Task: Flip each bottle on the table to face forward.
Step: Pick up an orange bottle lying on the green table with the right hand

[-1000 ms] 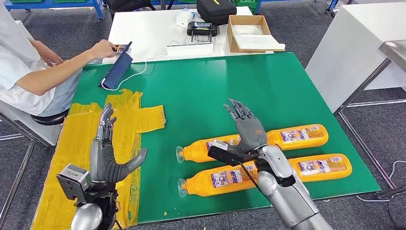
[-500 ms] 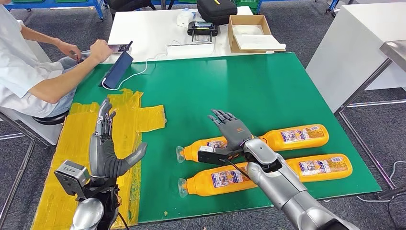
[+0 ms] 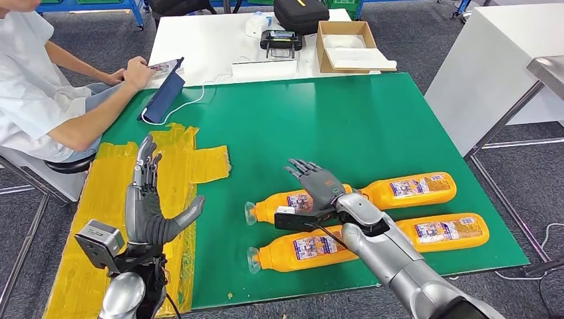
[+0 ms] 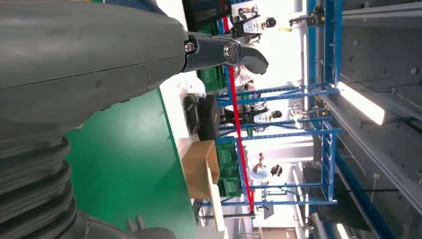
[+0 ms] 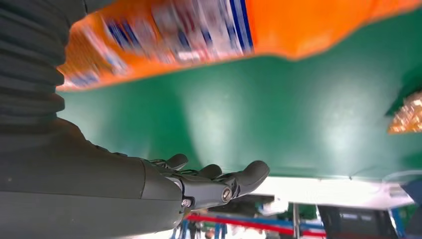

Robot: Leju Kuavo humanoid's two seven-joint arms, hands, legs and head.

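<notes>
In the lower middle of the head view we see our right hand (image 3: pixel 316 184) with its fingers spread wide and holding nothing. It hovers over the base end of the upper left bottle (image 3: pixel 287 205), palm turned down, and the silver forearm comes in from the lower right corner. Our left hand (image 3: pixel 147 203) stands upright at the lower left, above the yellow tape (image 3: pixel 173 166), fingers pointing up and thumb stuck out to the side, also empty. Four orange bottles lie on their sides on the green table (image 3: pixel 319 119), in two rows at the lower right: the upper right bottle (image 3: pixel 411 189), the lower left bottle (image 3: pixel 302 250), the lower right bottle (image 3: pixel 445 230). A person (image 3: pixel 40 93) sits at the upper left.
</notes>
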